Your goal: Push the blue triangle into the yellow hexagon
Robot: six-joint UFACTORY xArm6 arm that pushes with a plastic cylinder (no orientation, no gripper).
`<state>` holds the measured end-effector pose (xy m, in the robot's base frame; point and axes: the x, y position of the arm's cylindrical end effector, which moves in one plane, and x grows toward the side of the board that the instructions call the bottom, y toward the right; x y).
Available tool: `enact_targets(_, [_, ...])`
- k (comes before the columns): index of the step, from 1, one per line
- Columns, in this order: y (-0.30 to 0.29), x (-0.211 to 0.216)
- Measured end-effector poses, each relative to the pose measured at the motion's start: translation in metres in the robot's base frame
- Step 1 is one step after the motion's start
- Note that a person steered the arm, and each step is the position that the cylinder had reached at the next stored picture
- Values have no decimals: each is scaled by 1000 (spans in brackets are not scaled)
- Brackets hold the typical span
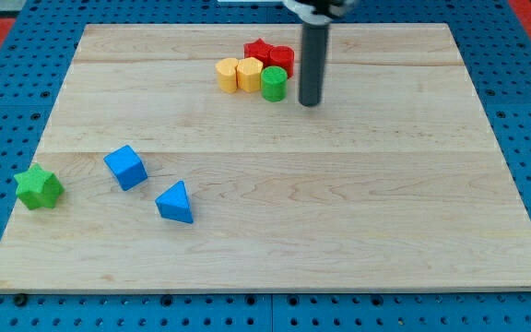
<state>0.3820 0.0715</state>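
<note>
Standing near the view's top, just right of a huddle of blocks, my tip point(310, 102) is seen well apart from the blue triangle point(175, 203), which lies toward the view's bottom-left on the surface point(339, 221). No fingers are carried by this rod, so nothing can be said to be held or opened; only a plain dark end is shown, set down at the surface's height. The move is judged to turn on one relation: the triangle lies down and to the left of my tip, while the two yellow blocks point(239, 74), among which the hexagon is presumably counted, sit up and to the right of the triangle, close to my tip. To drive the triangle that way, my tip would probably have to be brought round to its lower-left side first. The yellow pair is touched on the right by a green cylinder point(273, 83), with a red star point(260, 50) and another red block point(282, 58) packed behind. A blue cube point(125, 168) rests just up-left of the triangle, and a green star point(39, 186) sits at the surface's left edge. The blocks are seen as smooth, matt and solid-coloured; the surface is pale wood with fine grain and faint plank seams, laid over a blue pegboard point(7, 92).
</note>
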Motion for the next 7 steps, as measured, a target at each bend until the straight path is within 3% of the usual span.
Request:
enact_targets(1, [7, 99])
enact_targets(2, [1, 169])
enact_targets(3, [-44, 193])
enact_targets(5, [-170, 169])
enact_targets(7, [-209, 136])
